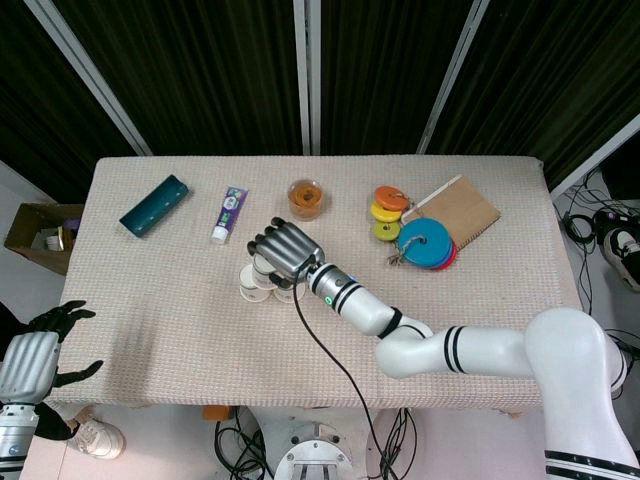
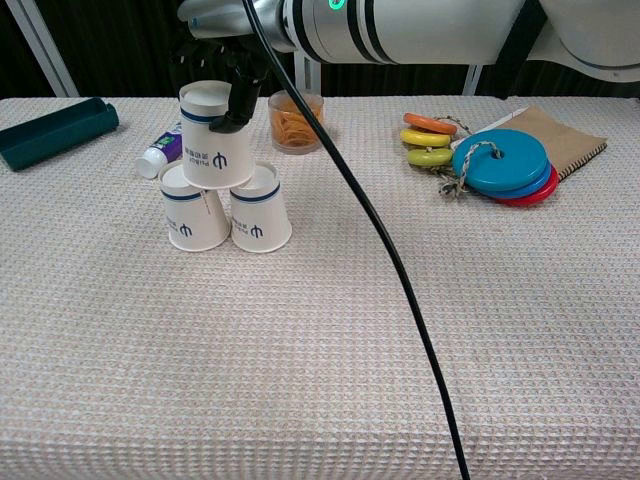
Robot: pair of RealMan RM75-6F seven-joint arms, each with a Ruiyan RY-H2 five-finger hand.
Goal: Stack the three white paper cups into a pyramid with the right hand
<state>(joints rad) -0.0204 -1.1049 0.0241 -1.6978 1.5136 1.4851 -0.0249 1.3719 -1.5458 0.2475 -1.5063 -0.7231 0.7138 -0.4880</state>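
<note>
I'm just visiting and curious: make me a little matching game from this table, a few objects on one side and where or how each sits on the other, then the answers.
Things:
1. top cup
2. toothpaste tube
3. teal case
4. left hand

States:
A. off the table's near-left corner
B. far-left on the table
C. held by the right hand, over two base cups
D. lying between teal case and orange-filled cup

Pairs: 1-C, 2-D, 3-B, 4-A

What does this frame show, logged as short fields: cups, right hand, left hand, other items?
cups: two base cups upside down side by side; top cup upside down above them
right hand: right hand grips the top cup from the side
left hand: left hand off the table edge, fingers apart, holding nothing
other items: teal case, tube, coloured discs, notebook
</note>
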